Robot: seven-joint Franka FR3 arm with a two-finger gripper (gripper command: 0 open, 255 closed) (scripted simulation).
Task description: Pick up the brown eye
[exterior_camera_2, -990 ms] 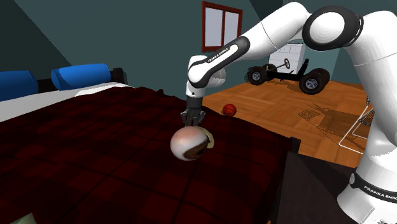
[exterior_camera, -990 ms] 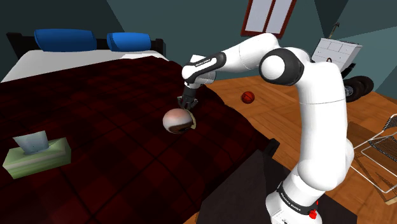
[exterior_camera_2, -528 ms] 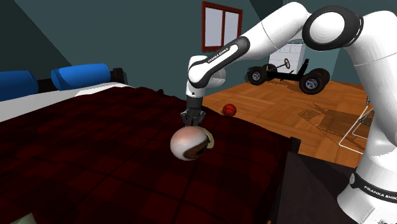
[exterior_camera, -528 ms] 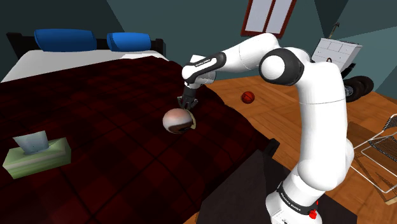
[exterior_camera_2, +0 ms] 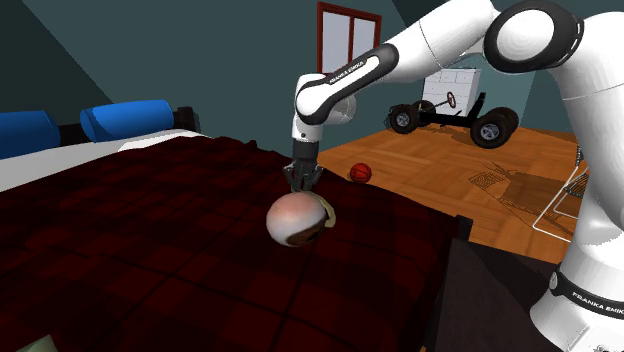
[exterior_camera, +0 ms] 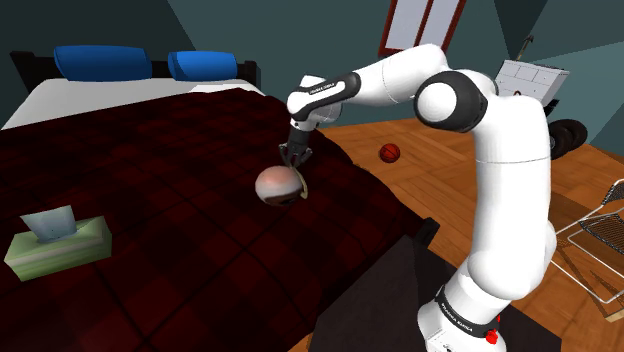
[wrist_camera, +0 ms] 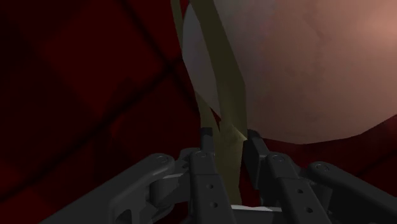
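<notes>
The brown eye (exterior_camera: 279,185) is a pale pinkish ball with a dark brown patch low on its side and a yellowish strap-like stalk. It hangs just above the dark red bedspread (exterior_camera: 150,220). My black gripper (exterior_camera: 295,154) stands right over it, shut on the stalk. From the second exterior view the eye (exterior_camera_2: 297,219) dangles under the gripper (exterior_camera_2: 301,179). Looking along the hand, the fingers (wrist_camera: 205,140) clasp the yellowish stalk (wrist_camera: 222,95), and the eye's round body (wrist_camera: 299,70) bulges beyond them.
A green tissue box (exterior_camera: 57,244) lies on the bed at the shoulder view's left. Blue pillows (exterior_camera: 100,62) sit at the head. On the wood floor lie a small basketball (exterior_camera: 389,153), a toy vehicle (exterior_camera_2: 455,105) and a wire rack (exterior_camera: 596,240).
The arm has risen, and the eye came up off the bedspread with the gripper, shifting slightly towards the pillows.
</notes>
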